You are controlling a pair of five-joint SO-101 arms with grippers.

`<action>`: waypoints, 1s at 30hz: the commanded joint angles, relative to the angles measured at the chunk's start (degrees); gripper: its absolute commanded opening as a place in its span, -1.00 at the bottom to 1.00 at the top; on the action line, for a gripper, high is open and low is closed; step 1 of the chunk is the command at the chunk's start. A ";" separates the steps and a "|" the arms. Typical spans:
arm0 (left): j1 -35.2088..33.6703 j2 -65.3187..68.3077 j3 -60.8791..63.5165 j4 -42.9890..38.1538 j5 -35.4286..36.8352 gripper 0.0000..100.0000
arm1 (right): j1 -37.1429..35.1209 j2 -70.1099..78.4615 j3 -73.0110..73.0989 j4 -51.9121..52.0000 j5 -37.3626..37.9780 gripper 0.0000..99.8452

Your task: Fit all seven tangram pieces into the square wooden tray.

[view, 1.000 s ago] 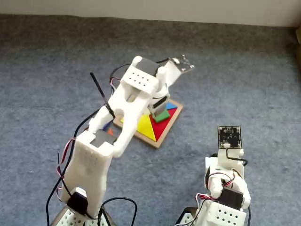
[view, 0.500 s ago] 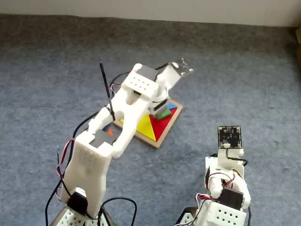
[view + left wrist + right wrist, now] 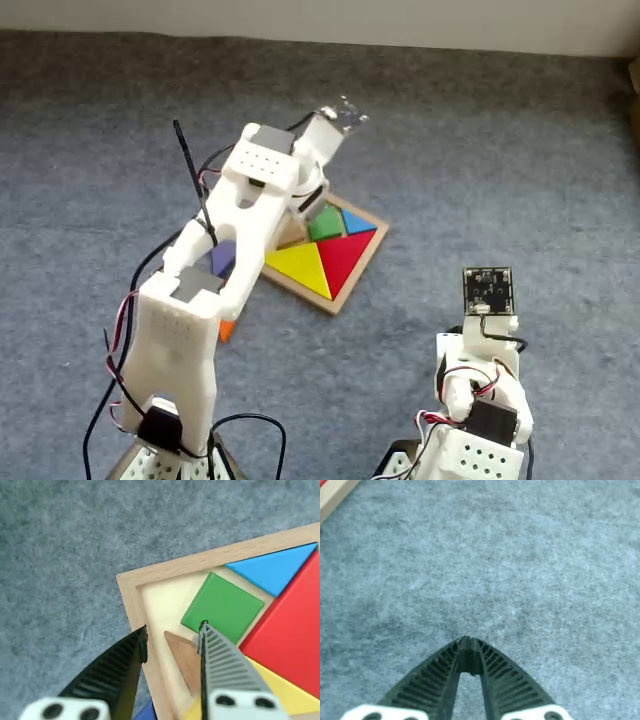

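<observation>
Tangram tray (image 3: 362, 270) status; clock is read off the high view, 12 at the far edge.

Left gripper (image 3: 172, 632): jaws parted to a narrow gap, nothing between them. One finger hangs over the tray's rim, the other over the brown triangle (image 3: 185, 655); I can't tell if either touches. Right gripper (image 3: 468, 645): jaws closed on nothing, parked above bare carpet (image 3: 520, 555) at 5 o'clock of the tray, well apart.

Change over the last second: my left arm has swung from the tray's 1 o'clock side toward 10 o'clock, uncovering the far corner. Green square (image 3: 325, 222) now shows further toward 11 o'clock than it did, lying flat and clear of the jaws. I read that as the square just delivered and let go, though a nudge would look alike. Right arm has not moved.

In the tray now:
- green square
- blue triangle (image 3: 355, 220), just beside the green square at 3 o'clock
- red triangle (image 3: 345, 255)
- yellow triangle (image 3: 298, 265)
- brown triangle

Bare floor remains in the corner beside the green square. Purple piece (image 3: 222, 258) and orange piece (image 3: 228, 330) lie at 8 o'clock, partly under the arm, seemingly outside the rim.

Meaning: five of seven are in, two to go. Purple looks the likely next pick, being nearest the jaws; the brown triangle may need squaring up first.
</observation>
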State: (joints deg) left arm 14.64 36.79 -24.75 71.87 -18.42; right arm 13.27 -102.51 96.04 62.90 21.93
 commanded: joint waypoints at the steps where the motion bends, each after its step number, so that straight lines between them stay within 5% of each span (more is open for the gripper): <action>1: 0.48 -4.00 -2.42 -0.09 0.44 -0.64 | 0.75 -1.36 5.58 0.13 0.00 -0.98; 15: -1.80 -3.47 -10.07 16.26 -7.30 -0.64 | 0.75 -1.36 5.58 0.13 0.00 -0.98; 30: -2.68 -3.38 2.95 4.92 -7.38 -0.64 | 0.84 -1.36 5.58 0.13 0.00 -0.98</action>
State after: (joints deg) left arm 11.56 36.79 -22.29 79.78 -25.36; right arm 13.45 -102.51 96.04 62.90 21.93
